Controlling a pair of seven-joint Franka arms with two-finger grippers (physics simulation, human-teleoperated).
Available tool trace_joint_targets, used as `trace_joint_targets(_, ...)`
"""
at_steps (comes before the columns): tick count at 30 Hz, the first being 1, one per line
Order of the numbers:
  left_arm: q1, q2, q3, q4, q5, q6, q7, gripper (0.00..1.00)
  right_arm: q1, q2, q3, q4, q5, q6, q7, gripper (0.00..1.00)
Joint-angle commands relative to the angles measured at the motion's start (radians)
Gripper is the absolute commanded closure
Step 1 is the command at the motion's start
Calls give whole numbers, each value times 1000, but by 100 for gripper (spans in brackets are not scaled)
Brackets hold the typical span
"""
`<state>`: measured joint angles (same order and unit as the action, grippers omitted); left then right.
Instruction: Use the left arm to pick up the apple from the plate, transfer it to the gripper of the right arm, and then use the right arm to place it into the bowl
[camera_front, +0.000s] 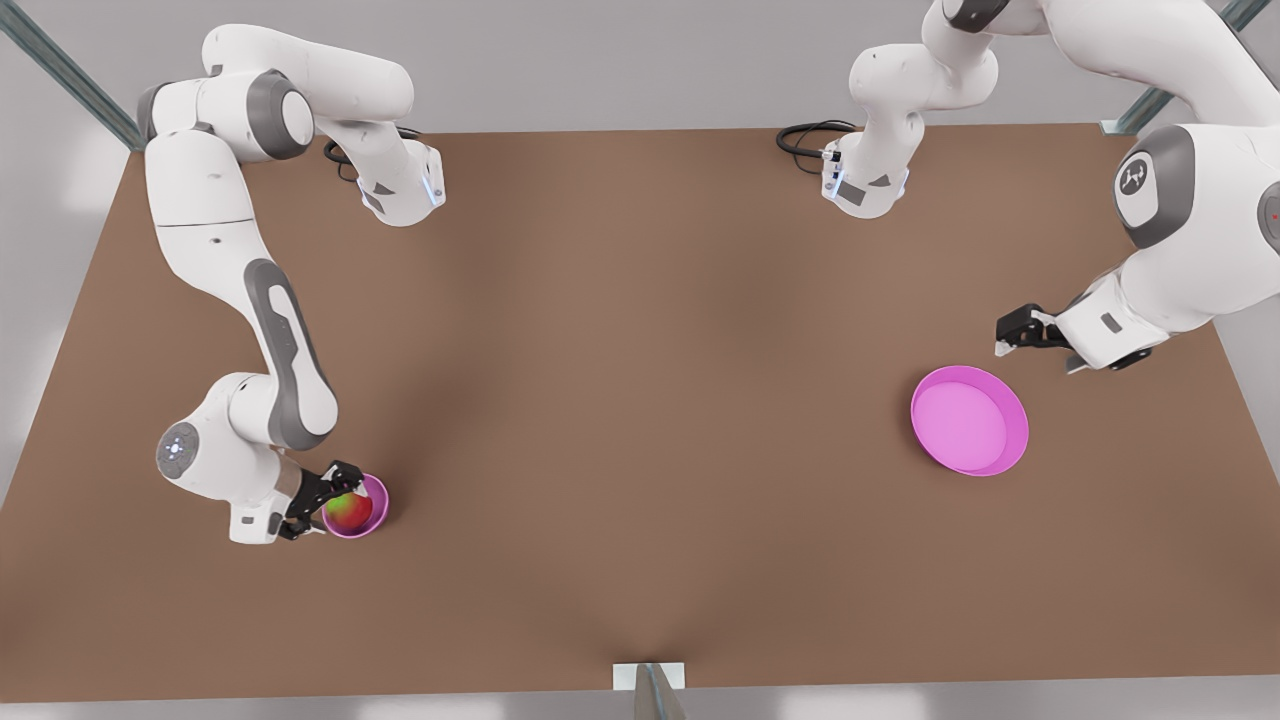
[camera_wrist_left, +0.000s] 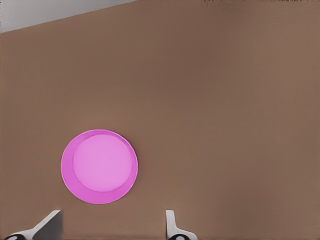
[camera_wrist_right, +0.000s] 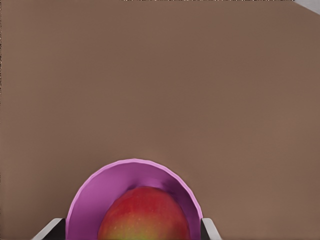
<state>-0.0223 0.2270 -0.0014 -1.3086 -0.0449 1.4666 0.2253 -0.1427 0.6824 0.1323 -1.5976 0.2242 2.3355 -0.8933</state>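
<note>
At the front view's lower left, the apple sits inside the bowl, a small, deep, bright pink vessel on the brown table. The fruit is round and mostly red, shading to a yellow-green patch on one side, and it takes up most of the bowl's mouth. In the right wrist view the apple shows smooth red skin turning yellow-green toward its lower edge, cupped by the bowl's pink wall.

The right gripper hangs directly over the bowl, its fingers spread wide, one on either side of the bowl's rim. The right wrist view shows the fingertips outside the bowl; whether they touch the apple cannot be told.

Across the table, at the front view's right, the plate, a wide, shallow, bright pink dish with a low rim, lies bare. The left gripper is held just beside it, above the table, jaws parted and holding nothing; the left wrist view shows its pale fingertips well apart with the plate beyond them.

A small white emblem marks a grey joint panel on the right arm; no readable writing appears anywhere.
</note>
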Motion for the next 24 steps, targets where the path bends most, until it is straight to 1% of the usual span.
trace_joint_targets(1,-1,-2,0,0,0,0,-166,0,3,-6,1,7,0,-16,10,0)
trace_joint_targets(2,1,-2,0,2,0,0,-166,0,3,-12,1,48,-5,-60,11,0)
trace_joint_targets(4,-1,-2,0,2,2,0,-169,0,3,-12,4,226,-155,-237,80,0)
trace_joint_targets(5,-1,-2,-2,2,2,0,-169,0,5,-47,18,311,-232,-399,160,0)
trace_joint_targets(6,-1,-2,-2,2,2,0,-162,0,9,-105,16,369,-236,-523,230,0)
trace_joint_targets(7,-7,-2,-2,2,3,0,-164,0,41,-199,13,380,-307,-620,321,0)
trace_joint_targets(8,-8,0,-2,2,3,0,-162,0,63,-270,13,380,-394,-628,444,0)
trace_joint_targets(9,-8,0,-2,2,3,0,-162,0,55,-299,12,378,-382,-720,586,0)
trace_joint_targets(10,-8,0,-2,2,3,0,-164,0,40,-297,1,378,-321,-737,622,0)
trace_joint_targets(12,-8,3,-3,2,3,0,-166,0,22,-297,9,367,-293,-789,818,0)
trace_joint_targets(13,-8,6,-3,5,3,0,-166,0,6,-297,9,366,-235,-803,873,0)
trace_joint_targets(14,-8,6,-3,5,3,0,-166,0,6,-314,12,344,-230,-808,918,0)
trace_joint_targets(15,-8,6,-3,5,3,1,-166,0,9,-359,20,280,-238,-795,918,1)
trace_joint_targets(16,-8,6,-3,5,3,3,-164,0,8,-429,42,179,-272,-749,919,5)
trace_joint_targets(17,-8,6,-3,5,3,3,-164,0,-6,-509,49,49,-273,-659,909,6)
trace_joint_targets(19,-8,8,-5,5,3,3,-164,0,-8,-495,47,51,-269,-657,950,0)
trace_joint_targets(21,-10,8,-6,5,5,3,-164,0,-12,-468,39,111,-266,-660,941,0)
trace_joint_targets(24,-16,8,-6,5,5,3,-164,0,-23,-462,33,119,-235,-660,952,0)
